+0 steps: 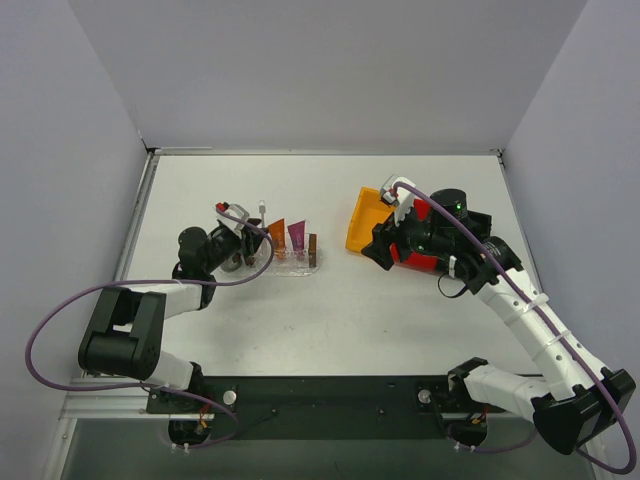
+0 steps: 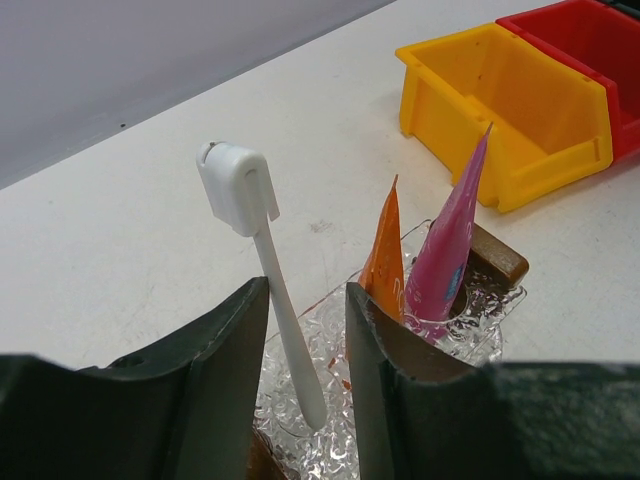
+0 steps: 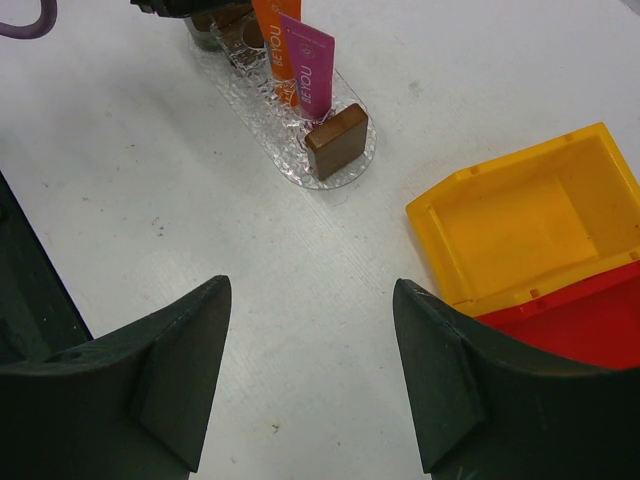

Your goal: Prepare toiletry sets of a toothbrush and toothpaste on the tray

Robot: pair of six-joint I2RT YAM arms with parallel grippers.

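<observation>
The clear tray (image 1: 300, 266) with brown wooden end blocks lies left of the table's centre. The orange toothpaste (image 1: 277, 235) and the pink toothpaste (image 1: 297, 235) stand upright in it, side by side. The white toothbrush (image 2: 270, 260) stands upright in the tray (image 2: 490, 300) just left of the orange toothpaste, head up. My left gripper (image 2: 305, 290) is there, its jaws either side of the toothbrush handle with a gap on the right side. My right gripper (image 3: 310, 290) is open and empty above bare table, right of the tray (image 3: 350, 165).
An orange bin (image 1: 365, 222) and a red bin (image 1: 420, 262) sit right of the tray, under and beside my right arm. Both look empty in the right wrist view. Grey walls close the table at the back and sides.
</observation>
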